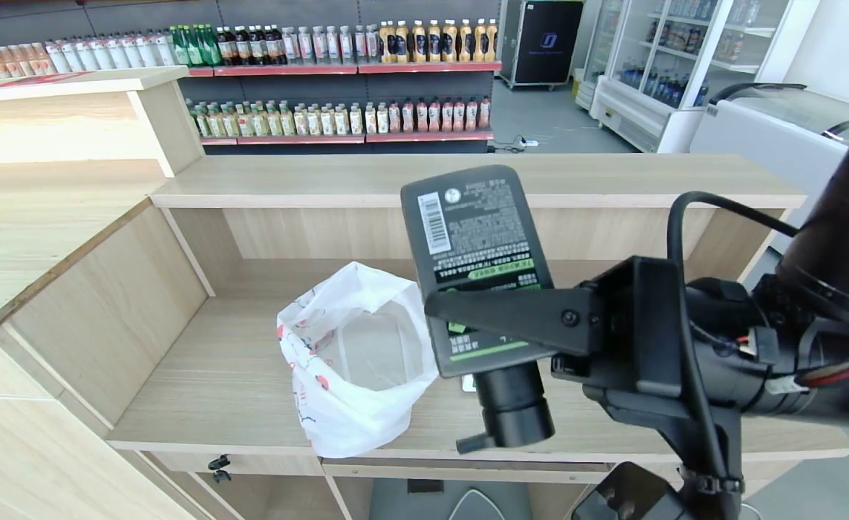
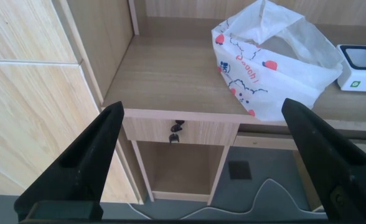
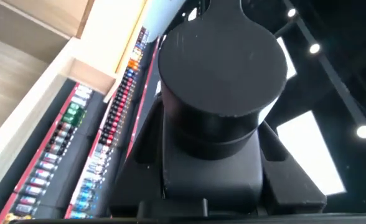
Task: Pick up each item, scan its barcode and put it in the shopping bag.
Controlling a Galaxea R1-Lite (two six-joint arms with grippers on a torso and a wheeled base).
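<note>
1. The right hand [image 1: 471, 318] clamps the black pump bottle [image 1: 467, 224] above the table [image 1: 214, 390], its long axis running twelve to six, pump end down.
2. The open shopping bag [image 1: 355, 361] stands close by at the bottle's eight o'clock.
3. The left hand [image 2: 201, 162], spread wide and empty, hovers before the table's front edge.

The head camera sits high and looks forward and down across the desk [image 1: 236, 390]. Drink shelves [image 1: 337, 68] run along the top of the frame, and the right claw [image 1: 467, 310] with its black bottle [image 1: 467, 224] stands close to the lens, right of centre. The left wrist camera hangs out in front of the desk, looking down through the wide-apart left claw [image 2: 201, 104] at the desk's front edge and the shopping bag [image 2: 264, 68] (both shared with the head view). The right wrist camera sits very near the bottle's cap, facing up along it toward the same shelves and the ceiling lights [image 3: 363, 130].
</note>
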